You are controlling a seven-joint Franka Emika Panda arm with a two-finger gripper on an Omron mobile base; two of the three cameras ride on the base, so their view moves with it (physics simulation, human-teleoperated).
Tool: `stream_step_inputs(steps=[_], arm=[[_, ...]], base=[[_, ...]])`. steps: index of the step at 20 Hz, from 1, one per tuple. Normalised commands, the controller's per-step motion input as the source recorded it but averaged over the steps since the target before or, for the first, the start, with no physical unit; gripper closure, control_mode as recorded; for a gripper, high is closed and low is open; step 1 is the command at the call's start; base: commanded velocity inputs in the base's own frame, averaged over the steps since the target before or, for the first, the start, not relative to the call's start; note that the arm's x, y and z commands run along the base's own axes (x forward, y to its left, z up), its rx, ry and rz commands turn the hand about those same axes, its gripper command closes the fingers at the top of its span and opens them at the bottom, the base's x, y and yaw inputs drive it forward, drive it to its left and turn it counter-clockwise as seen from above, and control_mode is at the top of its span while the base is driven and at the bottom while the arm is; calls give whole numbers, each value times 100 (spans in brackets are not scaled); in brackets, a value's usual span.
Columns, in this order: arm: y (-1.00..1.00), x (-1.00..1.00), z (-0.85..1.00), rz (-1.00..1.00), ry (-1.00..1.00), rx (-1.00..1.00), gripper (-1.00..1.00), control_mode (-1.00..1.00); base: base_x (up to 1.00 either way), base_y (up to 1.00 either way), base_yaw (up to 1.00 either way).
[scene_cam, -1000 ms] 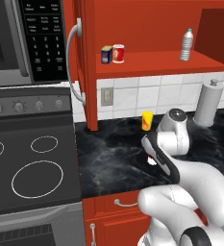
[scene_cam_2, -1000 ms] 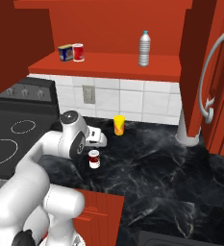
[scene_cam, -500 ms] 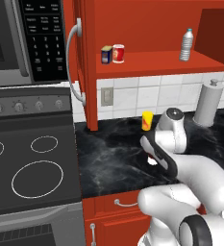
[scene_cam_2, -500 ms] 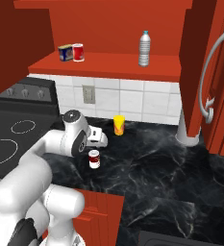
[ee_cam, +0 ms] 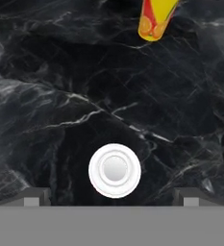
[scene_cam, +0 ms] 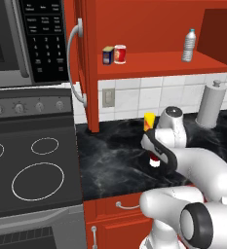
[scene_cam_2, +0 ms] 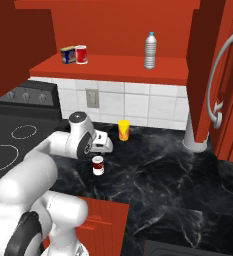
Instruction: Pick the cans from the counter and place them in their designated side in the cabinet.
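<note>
Hand view: the open, empty hand (ee_cam: 109, 199) hangs over the maroon can (ee_cam: 115, 170), showing only its white lid on the tabletop (ee_cam: 46, 96); the orange cup (ee_cam: 154, 19) is cropped.

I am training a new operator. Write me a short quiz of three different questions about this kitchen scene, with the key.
1. True or false: the claw is shut on the maroon can.
2. Which stands beside the red can on the cabinet shelf? A) the yellow-orange cup B) the blue-and-yellow box C) a pan
3. Fill in: the maroon can stands upright on the ____.

Key:
1. False: it is open above the can.
2. B, the blue-and-yellow box; the yellow-orange cup stands on the counter.
3. Counter.
</note>
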Motion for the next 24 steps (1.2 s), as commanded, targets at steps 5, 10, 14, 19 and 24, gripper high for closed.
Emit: stream_step_inputs(steps=[5, 10, 14, 19, 24], arm=[[0, 1, -20, 0, 5, 0, -100, -100], [-1, 0, -21, 0, 4, 0, -100, -100], [-1, 0, -14, 0, 3, 0, -100, -100], [-2, 0, -11, 0, 3, 0, -100, -100], [-6, 4, -11, 0, 1, 0, -100, -100]], base=[[0, 0, 0], [0, 0, 0], [0, 0, 0], [0, 0, 0], [0, 0, 0]])
